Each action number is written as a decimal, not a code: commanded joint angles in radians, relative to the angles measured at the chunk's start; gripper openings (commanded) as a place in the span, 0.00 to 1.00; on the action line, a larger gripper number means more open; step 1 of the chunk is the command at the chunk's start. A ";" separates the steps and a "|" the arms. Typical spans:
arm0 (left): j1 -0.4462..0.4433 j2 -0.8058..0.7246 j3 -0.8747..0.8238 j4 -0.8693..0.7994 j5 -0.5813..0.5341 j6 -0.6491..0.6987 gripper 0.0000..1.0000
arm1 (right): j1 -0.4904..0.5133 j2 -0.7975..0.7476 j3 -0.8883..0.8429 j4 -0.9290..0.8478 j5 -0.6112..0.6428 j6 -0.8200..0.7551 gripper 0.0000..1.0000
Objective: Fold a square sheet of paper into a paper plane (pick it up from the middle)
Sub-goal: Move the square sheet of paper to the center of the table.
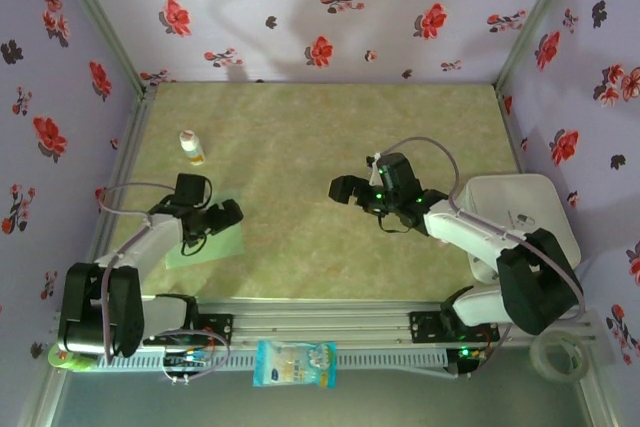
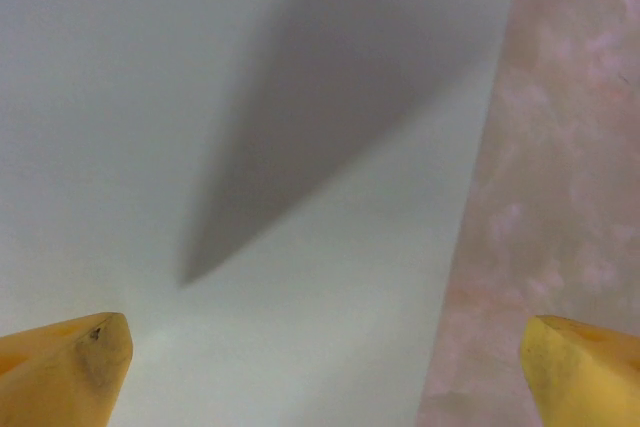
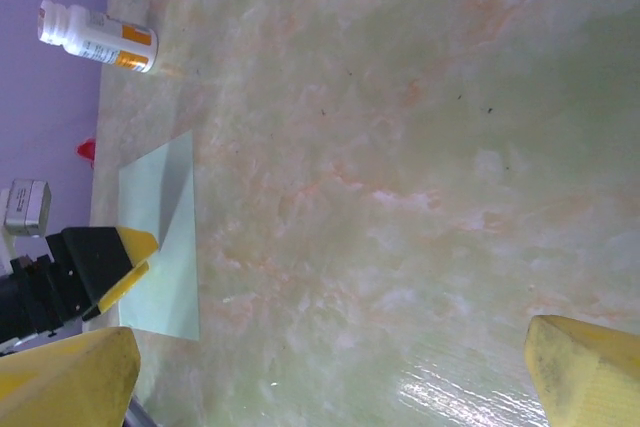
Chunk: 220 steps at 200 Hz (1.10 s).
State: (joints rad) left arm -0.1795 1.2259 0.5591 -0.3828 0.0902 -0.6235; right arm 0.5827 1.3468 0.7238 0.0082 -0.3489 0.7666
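The square sheet of paper (image 1: 212,248) lies flat on the desk (image 1: 300,137) at its near left; the left jaws hang wide open just above it, the right jaws open over mid-desk

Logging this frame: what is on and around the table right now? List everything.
square sheet of paper: one, pale mint green, flat on the table's left side
bottle: one, white with an orange label, beyond the paper
plastic packet: one, white and blue, on the front rail
tray-like lid: one, white, right edge
tape roll: one, clear, near right corner
table: one, marbled green-beige
left gripper: open, yellow fingertips, over the paper
right gripper: open, yellow fingertips, over bare table
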 commanded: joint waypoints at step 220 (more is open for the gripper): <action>-0.714 0.318 0.551 -0.172 -0.444 -0.332 1.00 | -0.110 -0.334 -0.073 -0.419 0.431 0.077 0.99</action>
State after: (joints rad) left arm -0.9409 1.6165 1.0676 -0.3550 -0.2058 -1.0836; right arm 0.5041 1.0676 0.6590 -0.3664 0.0536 0.8085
